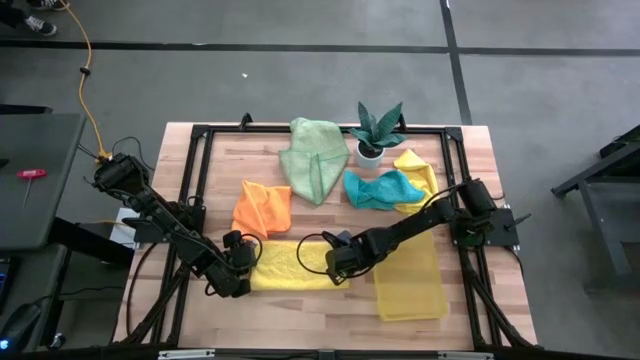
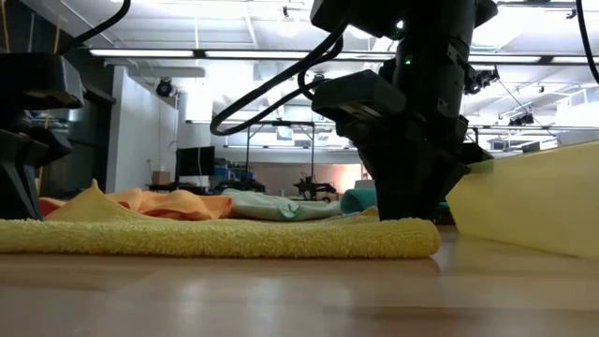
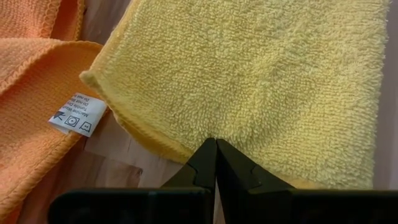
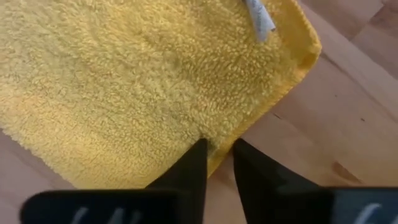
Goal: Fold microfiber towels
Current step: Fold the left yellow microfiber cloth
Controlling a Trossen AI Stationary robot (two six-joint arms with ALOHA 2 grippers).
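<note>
A yellow towel (image 1: 290,265) lies folded in a flat strip near the table's front, between my two grippers. My left gripper (image 1: 243,278) is shut at the strip's left end (image 3: 186,140). My right gripper (image 1: 335,265) points down at its right end (image 4: 214,152), with the fingers close together astride the edge. An orange towel (image 1: 262,208) lies bunched behind the strip. Farther back are a pale green towel (image 1: 312,155), a teal one (image 1: 382,188) and another yellow one (image 1: 415,170). My left gripper comes slanting down from the table's left, and its shut fingertips (image 3: 216,144) stand on the yellow towel's left end close to the hem (image 3: 180,148). Whether cloth lies between them I cannot tell. The towel lies flat on the table. My right gripper is closing on the folded right-end edge (image 4: 217,155) with its two fingers from above. One fingertip (image 4: 198,152) is over the cloth and the other (image 4: 241,152) is on the table side. The towel stays flat on the wood.
A translucent yellow tray (image 1: 410,275) lies right of the strip, near the table's front right. A small plant in a white pot (image 1: 378,135) stands at the back centre. A black frame (image 1: 200,160) runs round the work area.
</note>
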